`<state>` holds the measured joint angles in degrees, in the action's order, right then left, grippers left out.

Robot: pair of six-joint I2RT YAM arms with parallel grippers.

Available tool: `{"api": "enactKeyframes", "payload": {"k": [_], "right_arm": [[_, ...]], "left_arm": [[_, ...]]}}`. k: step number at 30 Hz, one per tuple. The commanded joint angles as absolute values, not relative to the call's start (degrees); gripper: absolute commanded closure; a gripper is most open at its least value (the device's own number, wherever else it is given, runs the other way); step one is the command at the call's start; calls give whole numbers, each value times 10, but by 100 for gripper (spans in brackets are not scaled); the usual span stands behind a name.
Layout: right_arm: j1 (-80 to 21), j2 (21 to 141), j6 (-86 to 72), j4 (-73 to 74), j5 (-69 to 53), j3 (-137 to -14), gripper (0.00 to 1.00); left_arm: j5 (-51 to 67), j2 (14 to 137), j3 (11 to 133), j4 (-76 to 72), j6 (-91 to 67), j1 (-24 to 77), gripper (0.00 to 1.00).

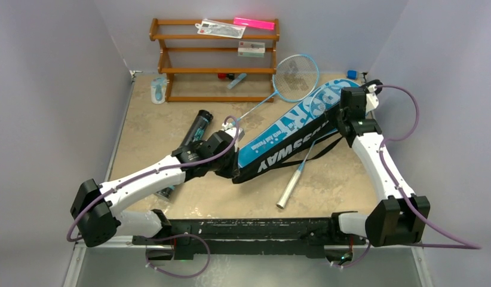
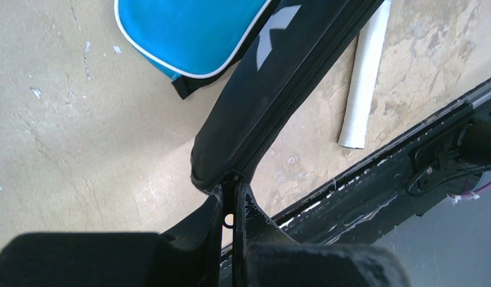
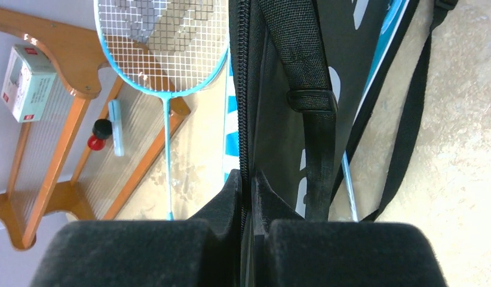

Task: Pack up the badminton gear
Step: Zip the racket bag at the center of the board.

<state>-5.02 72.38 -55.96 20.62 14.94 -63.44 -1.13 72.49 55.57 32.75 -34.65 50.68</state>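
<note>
Black racket cover [image 1: 294, 154], white CROSSWAY lettering, long tapered shape, zip edge

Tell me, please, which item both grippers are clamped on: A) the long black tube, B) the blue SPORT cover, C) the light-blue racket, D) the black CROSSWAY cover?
D: the left gripper pinches the narrow end of the black CROSSWAY cover, and the right gripper pinches its zippered edge at the wide end.

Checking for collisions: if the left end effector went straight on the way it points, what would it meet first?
The black cover: the left end effector pinches its end, and the cover runs straight ahead.
</note>
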Motion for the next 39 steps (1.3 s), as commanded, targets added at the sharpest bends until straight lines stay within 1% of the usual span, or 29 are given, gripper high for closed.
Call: {"api": "enactKeyframes", "payload": {"k": [1, 9, 15, 19, 22, 26, 27, 29, 31, 33, 35, 39], "right_arm": [[-23, 722, -536, 159, 152, -676, 100], [-6, 734, -528, 153, 135, -680, 100], [-1, 742, -519, 153, 135, -685, 100], [7, 743, -516, 152, 130, -683, 100], [14, 738, -503, 141, 113, -677, 100], [14, 714, -463, 92, 55, -655, 100], [14, 708, -452, 84, 38, -653, 100], [15, 697, -426, 76, 5, -656, 100], [15, 687, -402, 76, -25, -666, 100], [14, 675, -384, 68, -65, -673, 100], [14, 661, -368, 52, -96, -679, 100], [11, 645, -426, 18, -188, -669, 100]], "left_arm": [[20, 698, 532, 335, -341, 506, 100], [37, 707, 466, 279, -364, 506, 100], [35, 748, 427, 249, -378, 505, 100], [38, 752, 424, 248, -378, 506, 100], [33, 731, 440, 254, -371, 507, 99], [14, 700, 501, 282, -346, 507, 67], [11, 696, 520, 292, -340, 507, 62], [2, 691, 555, 314, -328, 507, 58], [-17, 682, 586, 332, -320, 507, 51], [-33, 669, 615, 344, -312, 506, 46], [-71, 657, 649, 364, -311, 505, 44], [-138, 647, 706, 391, -305, 478, 38]]}}
